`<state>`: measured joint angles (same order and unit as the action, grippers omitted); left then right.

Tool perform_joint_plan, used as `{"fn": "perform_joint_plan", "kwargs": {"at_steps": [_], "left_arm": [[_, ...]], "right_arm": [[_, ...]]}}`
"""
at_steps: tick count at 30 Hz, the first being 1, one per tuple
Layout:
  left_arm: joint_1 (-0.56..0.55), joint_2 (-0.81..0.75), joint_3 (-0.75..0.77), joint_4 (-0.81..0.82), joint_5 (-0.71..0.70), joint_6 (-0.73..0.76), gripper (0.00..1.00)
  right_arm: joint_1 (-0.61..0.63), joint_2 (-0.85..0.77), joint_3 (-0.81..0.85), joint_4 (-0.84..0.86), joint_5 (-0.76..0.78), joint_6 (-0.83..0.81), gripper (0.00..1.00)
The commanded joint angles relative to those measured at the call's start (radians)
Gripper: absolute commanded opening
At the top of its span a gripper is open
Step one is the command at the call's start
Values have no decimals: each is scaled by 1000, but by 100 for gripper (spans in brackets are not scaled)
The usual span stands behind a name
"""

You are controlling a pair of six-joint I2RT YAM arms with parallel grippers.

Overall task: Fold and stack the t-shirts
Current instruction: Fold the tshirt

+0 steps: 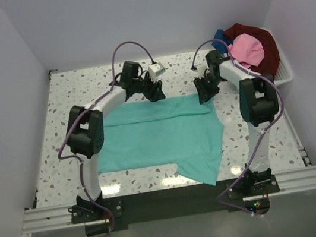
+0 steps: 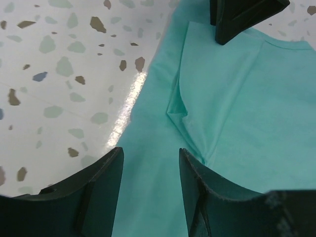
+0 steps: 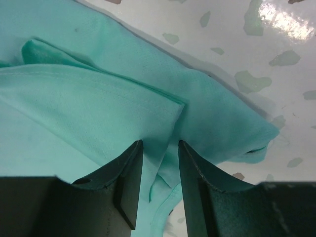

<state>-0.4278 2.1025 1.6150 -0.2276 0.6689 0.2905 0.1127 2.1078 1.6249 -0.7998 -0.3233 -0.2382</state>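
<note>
Teal-green soft fabric t-shirt (image 1: pixel 161 136): left end effector (image 2: pixel 150 153) hangs released over its far edge, right end effector (image 3: pixel 160 143) straddles a folded corner, grip unclear. It lies spread on the speckled white desk (image 1: pixel 81 88); catching one layer could skew the fold

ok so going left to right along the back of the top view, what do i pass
left tool → right tool → pink t-shirt → white basket's right rim; the teal t-shirt spans under both tools, so it has no single place
</note>
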Motion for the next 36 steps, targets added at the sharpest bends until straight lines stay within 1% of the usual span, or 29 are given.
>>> {"fn": "perform_joint_plan", "kwargs": {"at_steps": [1,4,7,12,14,16,18,19,20,21,22,23,25,26,28,29,36], "left_arm": [[-38,51,52,122,6,-148,54],[-63,93,74,135,12,-180,55],[-88,122,89,137,17,-186,55],[-123,166,114,129,9,-189,56],[-132,180,126,122,6,-186,56],[-137,189,138,113,3,-185,54],[-137,206,149,93,5,-186,48],[-137,212,163,85,3,-188,45],[-138,220,169,73,1,-188,39],[-138,221,172,67,3,-188,35],[-137,221,174,65,8,-185,32],[-138,214,172,63,11,-183,25],[-138,196,160,70,17,-175,19],[-137,186,151,80,17,-169,13],[-137,163,116,99,23,-162,6],[-137,137,102,121,26,-159,1],[-137,62,11,159,80,-149,0]], "right_arm": [[-1,15,61,20,15,28,39],[1,29,76,16,-2,31,38],[1,29,79,8,-14,30,36],[1,15,76,4,-39,25,36],[1,14,78,-2,-46,19,33],[-1,11,78,-7,-51,14,27],[-1,6,81,-15,-54,8,20],[-1,3,81,-18,-56,2,13],[1,0,79,-22,-56,-1,11],[-1,-5,79,-25,-60,-4,7],[-1,-6,78,-32,-62,-7,0],[1,-11,75,-33,-63,-9,0],[1,-28,67,-38,-69,-18,0],[1,-34,53,-38,-71,-21,0],[-1,-63,38,-38,-80,-35,0],[1,-74,18,-39,-85,-42,0],[1,-163,-71,-64,-131,-131,0]]}}
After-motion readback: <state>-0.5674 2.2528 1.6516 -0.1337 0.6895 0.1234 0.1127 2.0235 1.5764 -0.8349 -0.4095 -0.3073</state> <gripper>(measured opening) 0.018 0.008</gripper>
